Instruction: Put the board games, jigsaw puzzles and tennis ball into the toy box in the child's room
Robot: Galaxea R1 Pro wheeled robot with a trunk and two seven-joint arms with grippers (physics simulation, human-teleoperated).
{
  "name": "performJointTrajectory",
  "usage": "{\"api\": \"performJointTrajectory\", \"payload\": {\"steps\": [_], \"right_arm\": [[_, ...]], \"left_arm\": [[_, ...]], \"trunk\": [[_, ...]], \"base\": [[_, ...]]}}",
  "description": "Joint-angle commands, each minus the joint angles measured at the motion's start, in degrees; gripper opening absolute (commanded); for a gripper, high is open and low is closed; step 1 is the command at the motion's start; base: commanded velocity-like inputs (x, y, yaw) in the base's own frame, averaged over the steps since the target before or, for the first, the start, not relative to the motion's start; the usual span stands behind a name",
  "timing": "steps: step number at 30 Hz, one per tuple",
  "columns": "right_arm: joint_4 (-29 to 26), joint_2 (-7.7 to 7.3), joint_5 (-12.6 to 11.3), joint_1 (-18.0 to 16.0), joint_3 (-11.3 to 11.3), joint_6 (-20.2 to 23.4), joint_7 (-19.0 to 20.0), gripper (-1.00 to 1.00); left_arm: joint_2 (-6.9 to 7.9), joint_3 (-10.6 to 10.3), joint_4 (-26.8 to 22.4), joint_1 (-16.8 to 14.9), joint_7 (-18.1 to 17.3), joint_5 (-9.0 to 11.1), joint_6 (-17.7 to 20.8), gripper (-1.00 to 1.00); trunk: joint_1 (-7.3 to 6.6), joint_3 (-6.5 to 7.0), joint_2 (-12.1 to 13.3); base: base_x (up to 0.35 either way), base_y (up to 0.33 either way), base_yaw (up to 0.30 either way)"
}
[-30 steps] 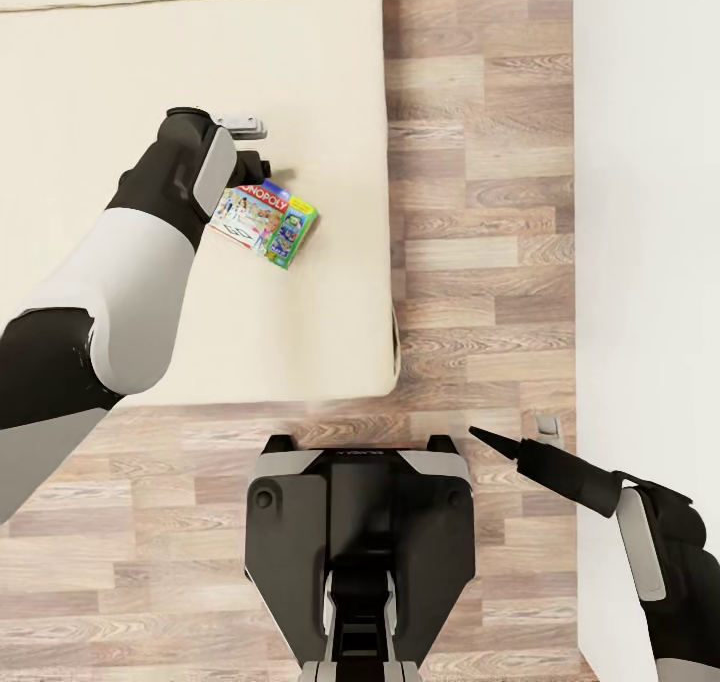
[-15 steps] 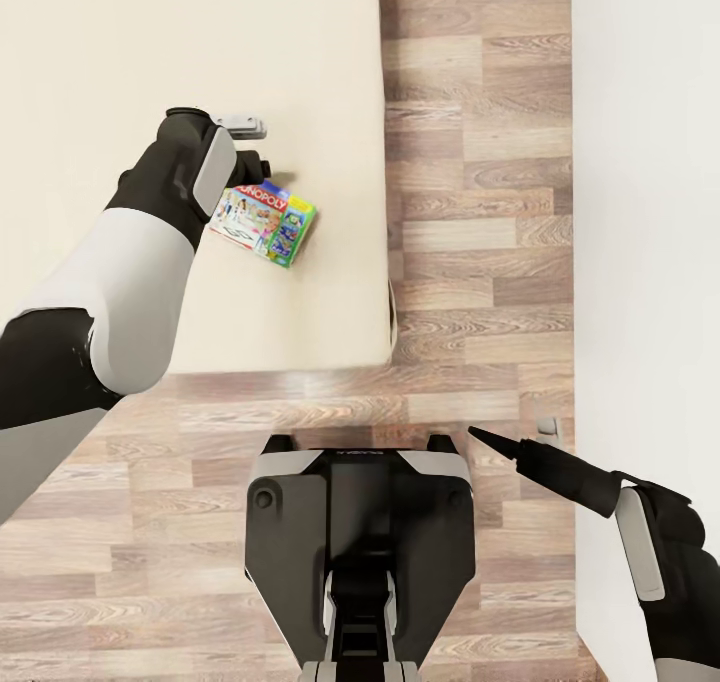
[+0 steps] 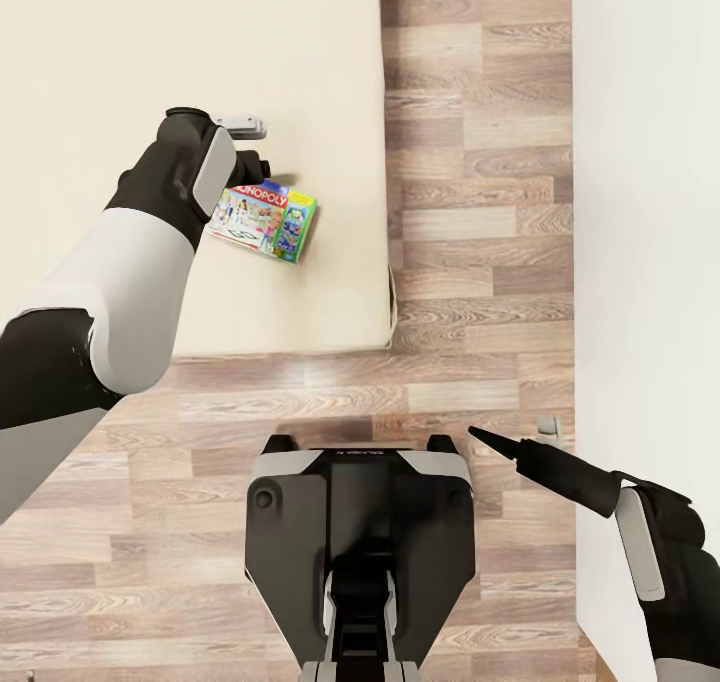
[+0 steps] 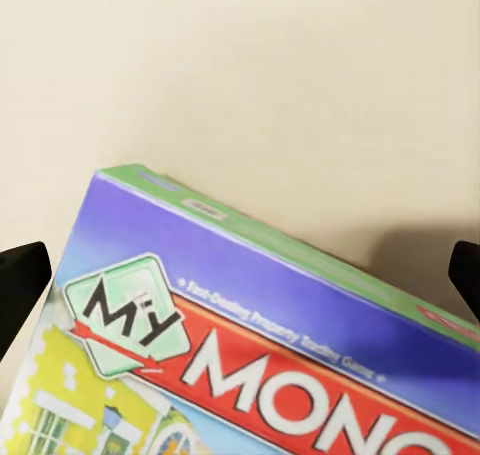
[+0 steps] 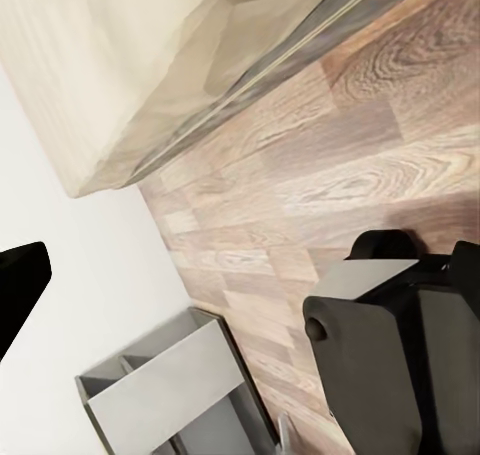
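Note:
A board game, a blue, green and red Monopoly box, hangs tilted just above the beige bed. My left gripper is shut on its far end, mostly hidden under the wrist. In the left wrist view the box spans the space between the two fingertips of the left gripper and casts a shadow on the mattress. My right gripper hangs low over the wood floor beside the robot base, open and empty; the right wrist view shows its fingertips wide apart.
The bed's near edge lies ahead of my base, with wood-plank floor between them and to the right. A white wall runs along the right side. A grey shelf unit stands by the wall.
The whole view has shifted: the bed's near edge now sits farther from my base. The board game kept its place at my left gripper. Both arms hold their poses.

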Motion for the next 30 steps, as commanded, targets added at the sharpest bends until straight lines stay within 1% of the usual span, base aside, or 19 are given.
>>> {"api": "performJointTrajectory", "payload": {"steps": [1,5,19,30], "right_arm": [[0.00,0.00,-0.07,-0.01,-0.03,0.27,0.12,1.00],[0.00,0.01,-0.12,-0.01,-0.03,0.21,0.12,1.00],[0.00,0.02,-0.14,-0.01,-0.02,0.18,0.12,1.00],[0.00,0.02,-0.14,-0.01,-0.01,0.18,0.12,1.00]], "left_arm": [[-0.07,0.32,-0.05,-0.02,0.16,0.01,0.20,1.00],[-0.07,0.34,-0.05,-0.02,0.15,0.01,0.22,1.00],[-0.07,0.29,-0.05,-0.02,0.18,0.01,0.21,1.00],[-0.07,0.29,-0.05,-0.03,0.18,0.01,0.21,1.00]], "trunk": [[0.04,-0.05,-0.09],[0.04,-0.05,-0.09],[0.04,-0.05,-0.09],[0.04,-0.05,-0.09]], "base": [[-0.009,0.000,0.000],[-0.094,0.000,0.000],[-0.233,0.000,0.000],[-0.192,0.000,0.000]]}}
